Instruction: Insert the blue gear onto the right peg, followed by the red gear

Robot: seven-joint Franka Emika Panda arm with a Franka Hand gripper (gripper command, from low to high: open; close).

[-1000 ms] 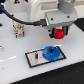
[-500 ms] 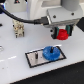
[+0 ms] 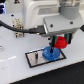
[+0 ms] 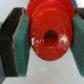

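Observation:
The red gear [image 3: 61,41] hangs in the air with my gripper [image 3: 60,43] shut on it, just above and to the exterior view's right of the blue gear [image 3: 48,52]. The blue gear lies flat on the right part of the black-framed grey plate [image 3: 33,59]. The right peg sticks up through the blue gear's centre hole. In the wrist view the red gear [image 4: 50,36] fills the frame, its dark centre hole facing the camera. It is squeezed between the teal pads [image 4: 22,44] of my gripper [image 4: 50,41].
A thin shorter pin [image 3: 37,56] stands on the plate's left part. Black cables [image 3: 15,27] run along the arm at the exterior view's left, with a small white object [image 3: 18,22] behind them. The white tabletop [image 3: 12,70] surrounds the plate.
The gripper with the red gear has come lower, nearer the plate and the blue gear. The blue gear has not moved.

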